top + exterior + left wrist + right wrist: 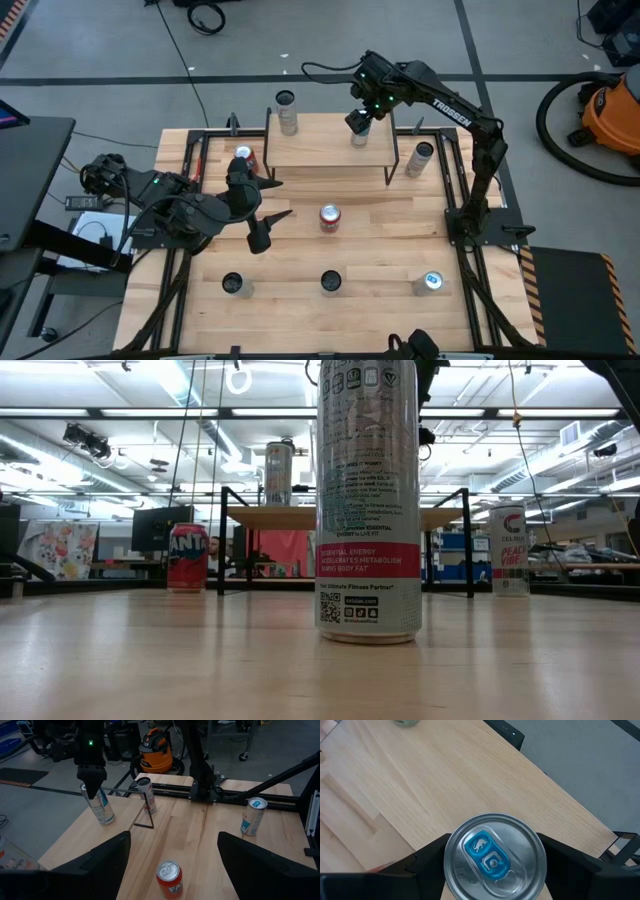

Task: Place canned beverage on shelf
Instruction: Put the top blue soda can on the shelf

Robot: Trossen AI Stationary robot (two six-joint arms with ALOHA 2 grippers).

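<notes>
- Nearest the front edge of the light-wood counter (pixel 300 255), well away from the small raised light-wood shelf on thin black legs (pixel 325 145), three slim silver cans stand in a row: one on the left (pixel 232 284), one in the middle (pixel 331 282), and a blue-tabbed one on the right (pixel 432 281). None has been handled, as far as I can judge.
- Between that row and the shelf stands a short red soda can (pixel 329 217), upright and alone.
- To the left of the shelf's front, the left pincer (pixel 268 215) hovers over the counter with its dark fingers spread wide and nothing between them; the red can sits just ahead of it.
- Just off the shelf's left front corner is another red can (pixel 243 157); off its right front leg, a slim silver can (pixel 422 158).
- On the shelf board itself, toward its right rear, the right pincer (pixel 360 122) reaches down around a slim silver can with a blue tab (pixel 492 856). Its fingers flank the can's top on both sides, just about to grip; the can appears to rest upright on the board.
- One more silver can (pixel 286 111) stands at the shelf's rear left.
- My judgement: this can is about to be gripped; several cans wait on the counter.
</notes>
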